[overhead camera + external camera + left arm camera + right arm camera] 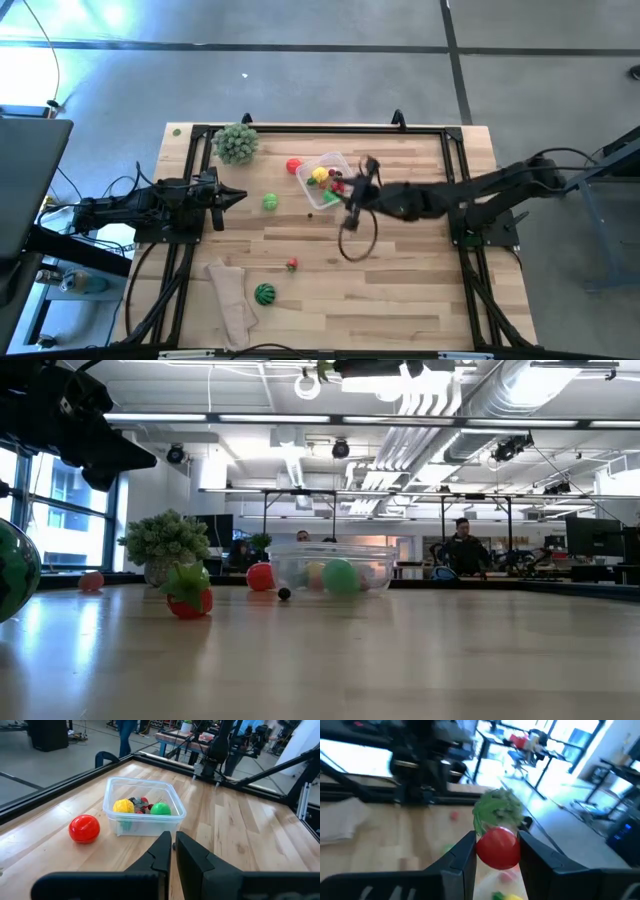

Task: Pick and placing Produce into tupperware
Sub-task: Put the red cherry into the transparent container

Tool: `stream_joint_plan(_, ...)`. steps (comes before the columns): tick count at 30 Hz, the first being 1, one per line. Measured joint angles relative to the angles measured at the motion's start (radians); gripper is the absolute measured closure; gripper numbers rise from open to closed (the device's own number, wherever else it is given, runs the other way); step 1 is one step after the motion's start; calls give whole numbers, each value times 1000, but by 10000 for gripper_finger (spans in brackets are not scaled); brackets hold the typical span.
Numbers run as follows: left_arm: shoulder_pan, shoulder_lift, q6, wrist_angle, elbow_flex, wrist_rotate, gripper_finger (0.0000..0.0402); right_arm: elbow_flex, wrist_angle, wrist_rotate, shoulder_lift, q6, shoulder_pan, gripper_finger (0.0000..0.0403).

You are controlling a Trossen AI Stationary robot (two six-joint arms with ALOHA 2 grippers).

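Right gripper [496, 851] clamps round red toy fruit [498, 848], hovering directly over clear square plastic tupperware [325, 178]. You lower straight down, release. Left gripper [173, 851] closed, empty, idle left of tupperware.

surface [400, 290]: pale wooden planks, bordered by a dark metal frame
leafy ball [236, 142]: pale green, at the far left corner of the surface, well apart from the right gripper [352, 190] on its left; in the low view it stands upright
cloth [231, 298]: beige, crumpled, at the near edge, nearer the left gripper [238, 196] than the right
person [463, 550]: stands in the room behind the surface
floor [300, 70]: grey, around the surface
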Motion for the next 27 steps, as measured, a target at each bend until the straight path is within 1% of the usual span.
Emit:
stream_joint_plan(2, 0, 0, 0, 0, 0, 0, 385, 72, -114, -33, 8, 7, -49, 300)
stream_joint_plan(6, 0, 0, 0, 0, 0, 0, 385, 216, -320, -151, 62, 66, -163, 300)
stream_joint_plan(10, 0, 0, 0, -1, 0, 0, 385, 331, -536, -312, 154, 156, -284, 300)
stream_joint_plan(13, 0, 0, 0, 0, 0, 0, 385, 381, -638, -428, 244, 189, -360, 300)
stream_joint_plan(15, 0, 0, 0, 0, 0, 0, 385, 399, -663, -475, 311, 185, -396, 300)
stream_joint_plan(18, 0, 0, 0, 0, 0, 0, 385, 421, -676, -508, 398, 178, -442, 300)
stream_joint_plan(21, 0, 0, 0, 0, 0, 0, 385, 436, -676, -508, 462, 168, -483, 300)
stream_joint_plan(24, 0, 0, 0, 0, 0, 0, 385, 439, -706, -478, 499, 181, -518, 300)
stream_joint_plan(27, 0, 0, 0, 0, 0, 0, 385, 440, -748, -477, 520, 184, -546, 300)
